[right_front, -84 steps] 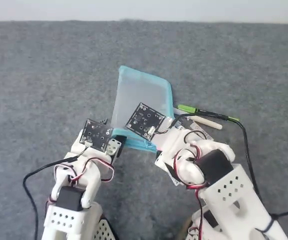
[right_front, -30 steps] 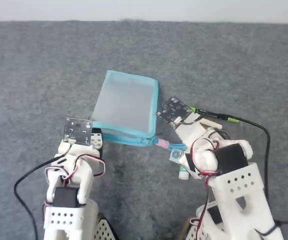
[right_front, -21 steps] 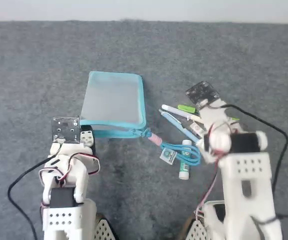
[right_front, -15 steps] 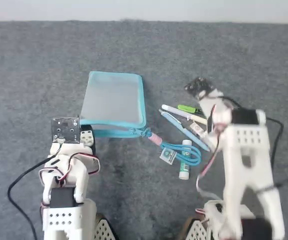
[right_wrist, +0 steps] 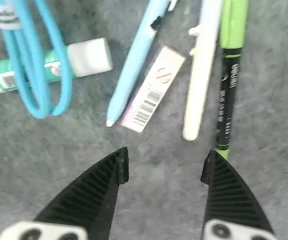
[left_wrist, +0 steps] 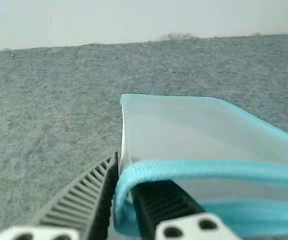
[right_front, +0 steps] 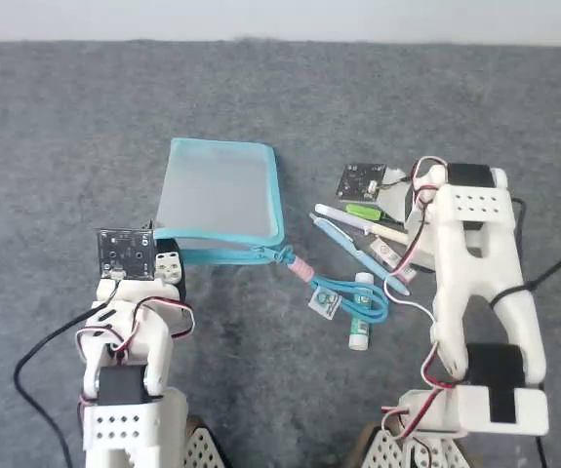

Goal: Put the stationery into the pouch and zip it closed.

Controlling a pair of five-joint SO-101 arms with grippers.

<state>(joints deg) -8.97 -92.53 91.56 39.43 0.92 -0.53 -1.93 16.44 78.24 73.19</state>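
Both my arms are white printed plastic. My left arm (right_front: 124,346) carries a dark square circuit board (right_front: 127,253) at the wrist. Just beside that board sits a white connector block (right_front: 170,263). Behind it come loops of red, white and black wire (right_front: 163,327), a black servo (right_front: 121,387) and a plate dotted with round holes (right_front: 114,426). My right arm (right_front: 475,283), across from that board, has a smaller board (right_front: 361,180), a holed shell (right_front: 472,202) and a black cable (right_front: 553,278). My left gripper (left_wrist: 123,175) and right gripper (right_wrist: 166,157) have black ribbed fingers (right_wrist: 103,185) on white, screw-holed mounts (right_wrist: 213,231).
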